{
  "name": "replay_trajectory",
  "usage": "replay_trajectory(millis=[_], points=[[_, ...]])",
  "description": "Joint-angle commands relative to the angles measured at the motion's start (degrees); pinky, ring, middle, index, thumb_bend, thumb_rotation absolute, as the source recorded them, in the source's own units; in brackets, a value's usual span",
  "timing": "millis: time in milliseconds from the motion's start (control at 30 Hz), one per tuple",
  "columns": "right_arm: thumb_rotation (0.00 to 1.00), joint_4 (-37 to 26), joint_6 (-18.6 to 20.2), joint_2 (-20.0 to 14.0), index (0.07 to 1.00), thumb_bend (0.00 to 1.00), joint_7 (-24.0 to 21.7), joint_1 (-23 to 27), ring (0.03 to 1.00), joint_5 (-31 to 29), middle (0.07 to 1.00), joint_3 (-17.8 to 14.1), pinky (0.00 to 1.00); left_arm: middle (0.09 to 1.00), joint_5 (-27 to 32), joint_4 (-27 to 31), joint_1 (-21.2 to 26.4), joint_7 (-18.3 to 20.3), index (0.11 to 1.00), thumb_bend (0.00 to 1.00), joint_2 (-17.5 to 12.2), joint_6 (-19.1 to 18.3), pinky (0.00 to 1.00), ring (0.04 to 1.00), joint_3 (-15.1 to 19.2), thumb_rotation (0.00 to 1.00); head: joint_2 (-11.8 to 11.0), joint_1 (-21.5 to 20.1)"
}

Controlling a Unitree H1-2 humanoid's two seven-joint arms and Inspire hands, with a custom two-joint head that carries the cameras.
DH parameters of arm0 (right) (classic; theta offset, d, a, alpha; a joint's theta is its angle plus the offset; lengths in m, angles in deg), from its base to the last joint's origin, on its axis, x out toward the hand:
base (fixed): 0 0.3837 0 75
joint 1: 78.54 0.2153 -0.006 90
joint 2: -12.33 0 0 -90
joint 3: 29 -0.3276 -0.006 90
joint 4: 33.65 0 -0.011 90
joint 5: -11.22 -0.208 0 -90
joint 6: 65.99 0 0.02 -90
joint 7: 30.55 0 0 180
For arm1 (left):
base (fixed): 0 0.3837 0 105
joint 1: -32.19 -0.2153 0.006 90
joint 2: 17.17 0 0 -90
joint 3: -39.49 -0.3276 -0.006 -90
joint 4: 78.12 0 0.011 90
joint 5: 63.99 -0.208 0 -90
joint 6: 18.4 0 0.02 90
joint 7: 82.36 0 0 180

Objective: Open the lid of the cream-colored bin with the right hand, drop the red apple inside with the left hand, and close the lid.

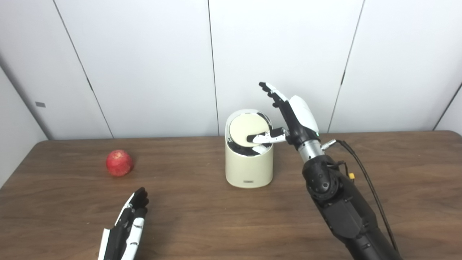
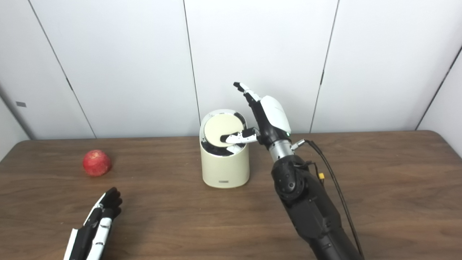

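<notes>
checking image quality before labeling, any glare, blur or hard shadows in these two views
Left eye view: soft even light, faint shadow beside the red apple, cream-colored bin slightly soft. Right eye view: mild sheen on the table, right hand sharp enough, no motion blur.

Worktop (image 1: 202,224): dark brown wood grain, fills the lower half of the frame, rounded corners at upper left and upper right. Cream-colored bin (image 1: 249,168) stands upright just left of centre. Red apple (image 1: 119,163) lies at left, well apart from the bin. Left hand (image 1: 131,220) at lower left, possibly resting on the surface; contact unclear.
</notes>
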Motion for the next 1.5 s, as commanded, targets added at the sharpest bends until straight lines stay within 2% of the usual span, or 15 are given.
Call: replay_trajectory(millis=[0,133,367,500,600,667,733,867,1000,1067,1100,1233,1367,1467], points=[[0.00,-1.2,-0.5,-1.3,0.905,0.96,-0.5,3.1,0.881,1.5,0.897,-0.1,0.77,0.917,0.1,-3.6,-1.8,-0.2,0.916,0.37,1.2,1.3,0.93,0.916,-0.7,0.66,0.1,0.1],[0.00,-1.9,0.1,-2.0,0.902,0.96,-1.7,3.6,0.880,2.5,0.897,0.3,0.77,0.915,-0.3,-3.7,-1.7,-0.3,0.914,0.36,1.3,1.3,0.92,0.914,-0.7,0.66,0.1,0.3],[0.00,-2.4,0.4,-3.1,0.905,0.97,-3.6,4.1,0.891,5.1,0.887,1.5,0.79,0.911,-0.4,-3.9,-1.7,-0.5,0.912,0.39,1.5,1.5,0.92,0.912,-0.7,0.67,0.2,0.3],[0.00,-2.4,-0.3,-2.0,0.898,0.98,-3.3,3.8,0.876,3.0,0.888,-0.1,0.78,0.910,-0.5,-4.1,-1.6,-0.5,0.908,0.39,1.5,1.6,0.92,0.913,-0.7,0.67,0.2,0.3],[0.01,-3.3,-0.3,0.2,0.881,0.96,-4.1,3.2,0.868,-3.5,0.880,-3.6,0.79,0.908,-0.5,-4.0,-1.8,-0.5,0.905,0.39,1.5,1.7,0.92,0.910,-0.8,0.67,0.4,0.5],[0.05,-4.3,0.9,1.6,0.885,0.91,-5.2,2.8,0.880,-7.4,0.888,-6.0,0.82,0.907,-1.0,-4.0,-1.9,-0.6,0.906,0.38,1.5,1.8,0.92,0.907,-0.8,0.68,0.4,0.6],[0.16,-6.8,3.9,3.2,0.887,0.85,-6.3,2.2,0.880,-12.4,0.882,-9.5,0.79,0.908,-1.2,-3.8,-1.9,-0.7,0.901,0.38,1.6,1.5,0.92,0.909,-0.9,0.68,0.6,0.6],[0.32,-11.2,8.8,3.9,0.893,0.74,-8.2,1.1,0.901,-16.9,0.903,-13.0,0.86,0.905,-1.3,-3.4,-2.0,-1.0,0.899,0.38,2.0,1.0,0.91,0.905,-0.9,0.67,0.6,0.9],[0.39,-12.8,5.8,1.1,0.905,0.69,-8.0,-1.8,0.895,-15.7,0.899,-12.7,0.87,0.906,-1.5,-3.6,-2.0,-0.8,0.905,0.35,1.8,1.1,0.91,0.903,-1.1,0.65,0.6,1.1],[0.42,-13.7,6.2,0.6,0.904,0.66,-7.6,-3.3,0.892,-15.9,0.892,-13.1,0.88,0.907,-1.5,-3.8,-2.0,-0.7,0.904,0.35,1.7,1.1,0.91,0.908,-1.1,0.65,0.6,1.1],[0.43,-14.1,6.6,0.4,0.902,0.65,-7.4,-4.2,0.879,-16.2,0.885,-13.6,0.84,0.907,-1.4,-3.8,-1.9,-0.7,0.902,0.36,1.7,1.1,0.91,0.908,-1.0,0.65,0.5,1.4],[0.43,-14.9,8.5,-0.1,0.898,0.62,-7.4,-7.6,0.864,-17.6,0.880,-15.3,0.80,0.900,-0.9,-3.9,-1.7,-0.7,0.889,0.37,1.8,1.1,0.90,0.901,-0.7,0.65,0.6,1.1],[0.38,-15.7,9.3,-0.5,0.895,0.69,-8.3,-8.7,0.895,-17.7,0.890,-15.1,0.86,0.899,-1.1,-3.9,-1.8,-0.5,0.891,0.37,1.6,1.5,0.90,0.899,-0.7,0.64,0.6,1.2],[0.32,-15.6,8.2,-0.5,0.895,0.76,-8.6,-8.1,0.889,-18.1,0.892,-14.8,0.84,0.905,-1.5,-3.6,-1.9,-0.6,0.890,0.36,1.5,1.0,0.91,0.909,-0.6,0.66,0.7,1.1]])
